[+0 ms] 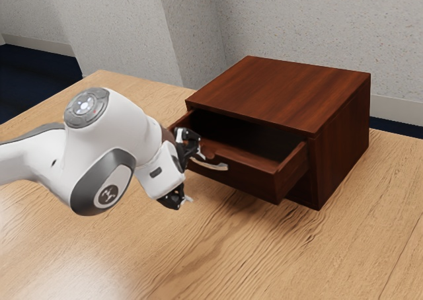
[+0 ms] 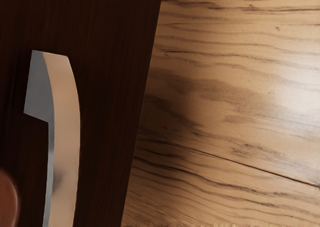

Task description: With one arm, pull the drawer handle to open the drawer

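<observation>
Light wooden table [image 1: 264, 260], bold dark grain, pale sheen on near part. Dark reddish-brown wooden cabinet [image 1: 291, 95] stands upright directly on it, toward far side. Cabinet's drawer [image 1: 248, 171] juts partway out above tabletop, shadow beneath.

Side camera high, wide over my arm [image 1: 86, 151] and tabletop [image 1: 277, 254]; wrist camera tight on shared drawer front [image 2: 100, 62], handle [image 2: 65, 137].

The handle [image 2: 64, 137] runs off the wrist view's edge beside a blurred reddish patch [image 2: 5, 201] (unidentifiable); in the exterior view the arm [image 1: 99, 158] covers one end
</observation>
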You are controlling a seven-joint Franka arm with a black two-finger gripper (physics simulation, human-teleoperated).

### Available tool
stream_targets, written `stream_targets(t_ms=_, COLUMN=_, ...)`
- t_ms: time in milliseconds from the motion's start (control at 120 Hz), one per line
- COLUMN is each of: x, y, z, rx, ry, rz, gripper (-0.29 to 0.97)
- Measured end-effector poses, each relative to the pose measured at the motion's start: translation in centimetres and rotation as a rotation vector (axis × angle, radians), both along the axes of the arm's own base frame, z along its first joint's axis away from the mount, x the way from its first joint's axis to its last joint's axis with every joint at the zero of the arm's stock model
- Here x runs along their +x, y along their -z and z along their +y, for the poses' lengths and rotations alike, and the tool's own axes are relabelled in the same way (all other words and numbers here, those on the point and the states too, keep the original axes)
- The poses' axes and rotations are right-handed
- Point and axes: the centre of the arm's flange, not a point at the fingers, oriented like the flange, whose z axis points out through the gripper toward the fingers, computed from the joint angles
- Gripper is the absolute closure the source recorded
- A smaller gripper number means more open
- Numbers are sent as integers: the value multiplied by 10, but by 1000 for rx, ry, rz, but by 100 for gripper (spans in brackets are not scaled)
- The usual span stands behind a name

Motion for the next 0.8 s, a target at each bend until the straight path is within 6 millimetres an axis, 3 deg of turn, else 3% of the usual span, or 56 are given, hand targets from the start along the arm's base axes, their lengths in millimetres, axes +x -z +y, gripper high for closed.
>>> stream_targets(t_ms=233, x=-18, y=0, z=5, rx=4, ry=-19, rz=-2, gripper=3)
stream_targets(t_ms=417, x=-31, y=1, z=5, rx=-1, ry=-29, rz=-4, gripper=1)
stream_targets(t_ms=558, x=-46, y=-3, z=4, rx=0, ry=-38, rz=-15, gripper=10)
stream_targets(t_ms=800, x=-77, y=-1, z=7, rx=20, ry=-45, rz=-22, gripper=9)
